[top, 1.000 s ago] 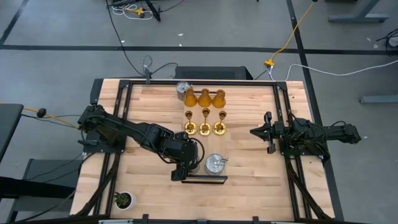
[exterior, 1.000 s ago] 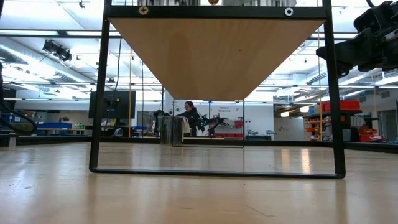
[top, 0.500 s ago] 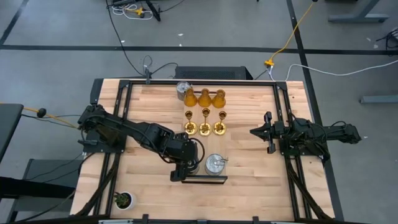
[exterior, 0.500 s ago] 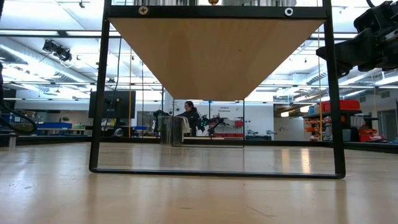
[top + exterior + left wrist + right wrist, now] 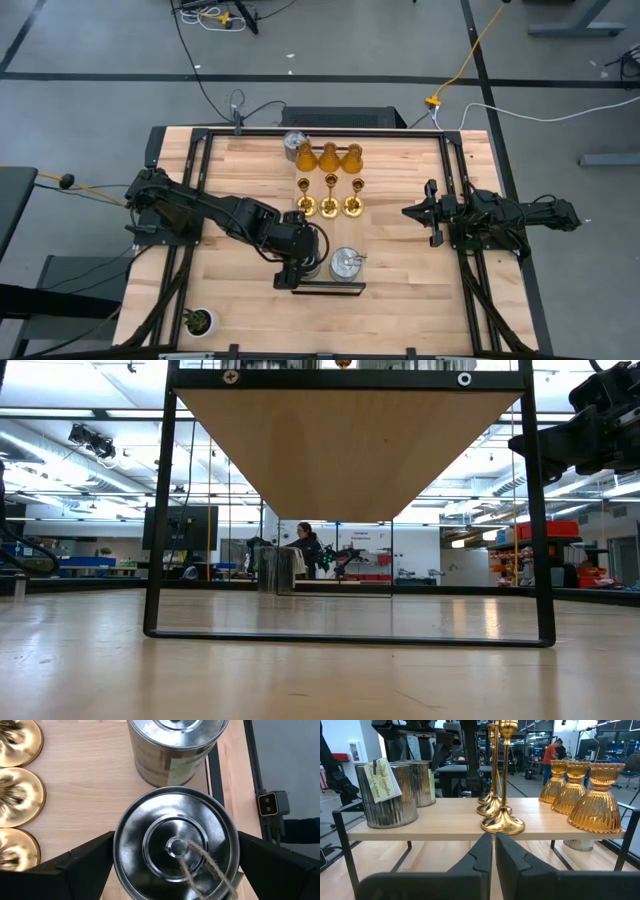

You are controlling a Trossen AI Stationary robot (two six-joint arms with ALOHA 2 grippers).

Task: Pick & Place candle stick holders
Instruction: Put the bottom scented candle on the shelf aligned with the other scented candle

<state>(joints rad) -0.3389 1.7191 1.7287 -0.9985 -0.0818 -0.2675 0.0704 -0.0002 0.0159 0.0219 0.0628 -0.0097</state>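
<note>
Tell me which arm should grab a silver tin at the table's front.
Left. Its open end effector is already lined up above one silver tin. The right end effector is shut and parked at the table's right edge, far off.

- three amber holders (image 5: 329,157) upright in a back row
- three gold stemmed holders (image 5: 330,205) lined up just in front
- silver tins: one (image 5: 295,145) beside the amber row, two (image 5: 346,265) nearer, side by side

Silver holder under wrist camera (image 5: 175,847): lower rim cut off at the frame's bottom edge.
Second silver holder (image 5: 172,750): top cropped at the upper edge.
Gold bases (image 5: 15,795): sliced by the left edge.
Third silver holder (image 5: 580,844): mostly hidden behind the shelf, lower right.
Distant person (image 5: 305,550): too small to make out.
</note>
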